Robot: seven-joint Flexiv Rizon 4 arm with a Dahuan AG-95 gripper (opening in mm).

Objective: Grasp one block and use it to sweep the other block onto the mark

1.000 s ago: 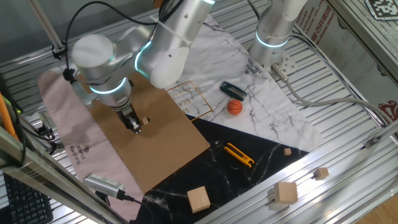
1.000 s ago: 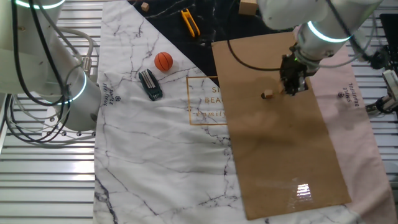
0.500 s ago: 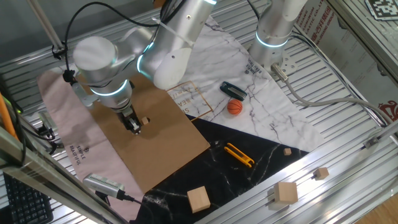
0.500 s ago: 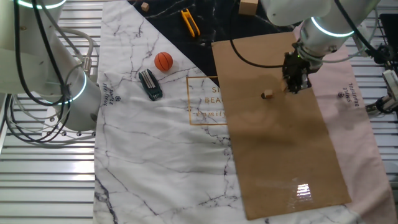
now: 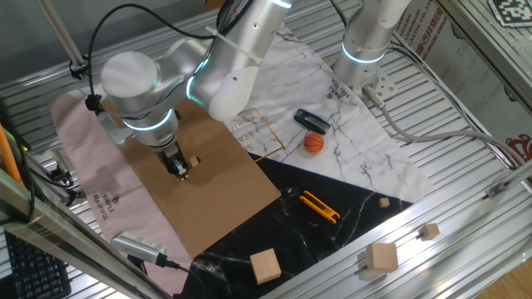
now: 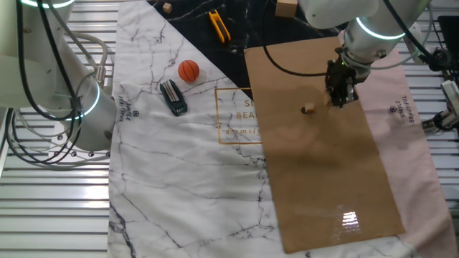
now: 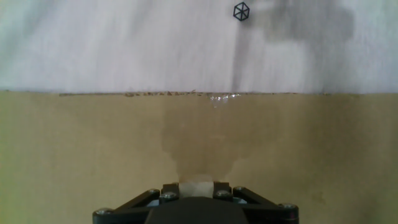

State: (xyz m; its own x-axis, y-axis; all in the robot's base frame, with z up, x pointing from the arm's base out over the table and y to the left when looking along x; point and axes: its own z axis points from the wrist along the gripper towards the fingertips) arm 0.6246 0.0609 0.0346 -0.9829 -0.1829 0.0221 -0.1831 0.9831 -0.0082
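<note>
My gripper (image 5: 180, 171) stands fingers-down on the brown cardboard (image 5: 224, 199), seen also in the other fixed view (image 6: 339, 98). In the hand view a pale tan tiny block (image 7: 196, 186) sits pinched between the two dark jaws. The other tiny tan block (image 5: 194, 160) lies on the cardboard just beside the fingers; in the other fixed view it (image 6: 308, 109) lies a short way left of them, apart from them. The black dot mark shows just beside that loose block.
Pink cloth (image 7: 124, 43) borders the cardboard edge ahead of the fingers. An orange ball (image 5: 313, 143), a black gadget (image 5: 312, 121) and a yellow tool (image 5: 320, 206) lie to the right. Larger pale cubes (image 5: 265, 266) sit at the front. A second arm's base (image 5: 366, 50) stands at the back.
The gripper has shifted very slightly across the cardboard, away from the loose block. The loose block has not moved.
</note>
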